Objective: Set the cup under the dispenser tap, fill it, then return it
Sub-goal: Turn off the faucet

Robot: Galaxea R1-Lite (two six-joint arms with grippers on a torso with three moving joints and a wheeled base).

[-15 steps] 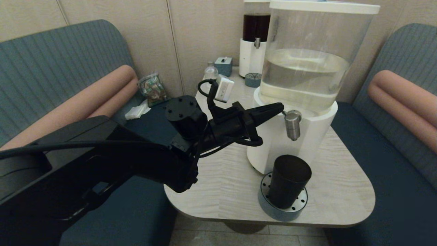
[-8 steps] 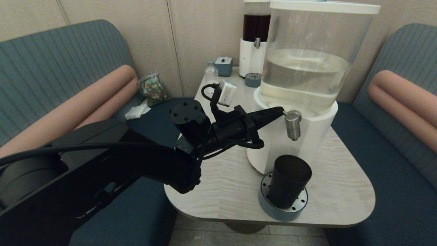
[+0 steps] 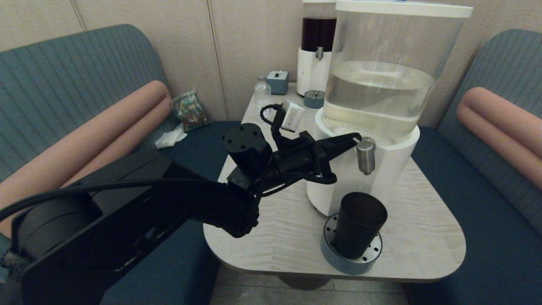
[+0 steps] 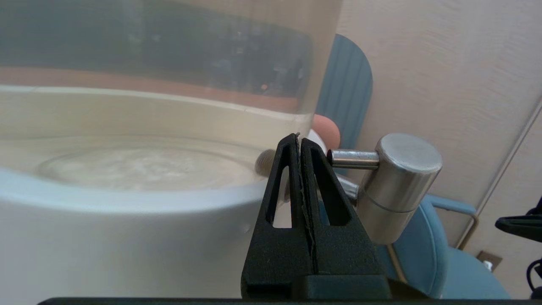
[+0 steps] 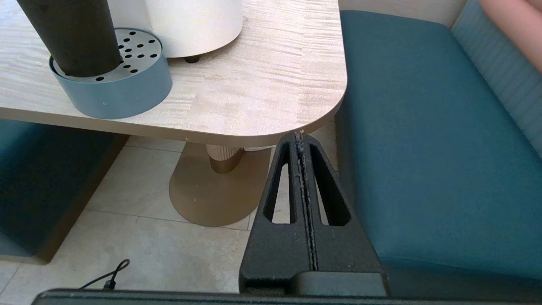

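Observation:
The dark tapered cup (image 3: pixel 358 223) (image 5: pixel 70 36) stands upright on a perforated blue-grey drip tray (image 3: pixel 372 250) (image 5: pixel 127 80), right below the brushed-steel dispenser tap (image 3: pixel 365 155) (image 4: pixel 400 186). The tap sticks out of the white base of the big clear-tank dispenser (image 3: pixel 389 84). My left gripper (image 3: pixel 355 137) (image 4: pixel 298 137) is shut with nothing between its fingers. Its tips sit just left of the tap, beside the thin steel lever rod (image 4: pixel 353 158). My right gripper (image 5: pixel 300 134) is shut and empty, low beside the table's near right corner, out of the head view.
A second dispenser with dark liquid (image 3: pixel 316 51) stands at the back with its own small drip tray (image 3: pixel 313 99). A small clear bottle (image 3: pixel 261 90) and a blue box (image 3: pixel 277 81) sit nearby. Blue bench seats (image 5: pixel 423 148) flank the wooden table (image 3: pixel 423 237).
My left arm has pushed forward and to the right, bringing its shut tips from a short way left of the tap to right against the tap's lever. The cup has stayed put.

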